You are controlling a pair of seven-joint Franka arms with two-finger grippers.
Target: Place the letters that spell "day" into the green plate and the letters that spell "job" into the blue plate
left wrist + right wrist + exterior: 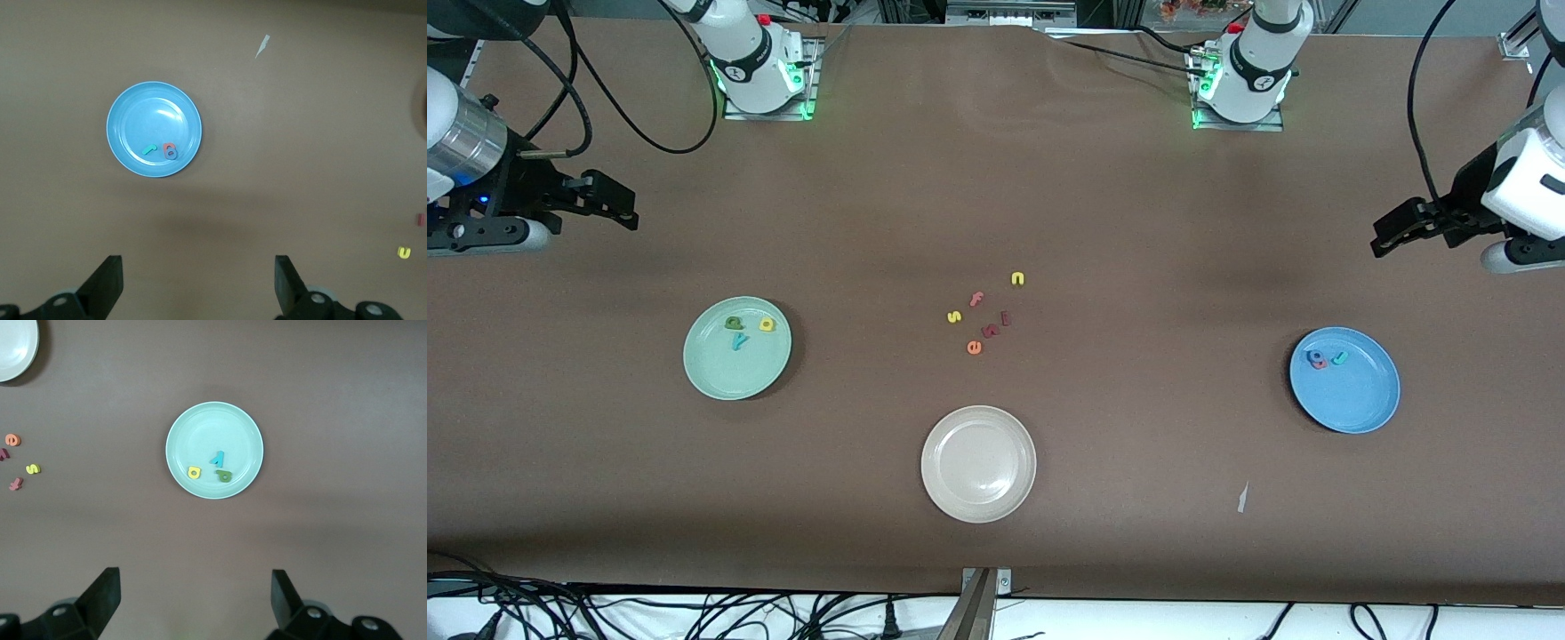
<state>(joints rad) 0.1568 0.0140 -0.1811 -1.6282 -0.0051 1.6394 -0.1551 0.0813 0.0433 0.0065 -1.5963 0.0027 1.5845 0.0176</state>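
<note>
Sorting looks done: your d, a, y (pixel 740 331) lie in the green plate (pixel 716 378), j, o, b (pixel 1323 358) in the blue plate (pixel 1360 404); left pincer (pixel 1392 233) and right pincer (pixel 618 209) hang released, clear.

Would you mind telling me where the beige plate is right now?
In the front view the beige plate sits nearest the camera, midway between the green plate and the blue plate, just in front of the loose leftover letters.
</note>
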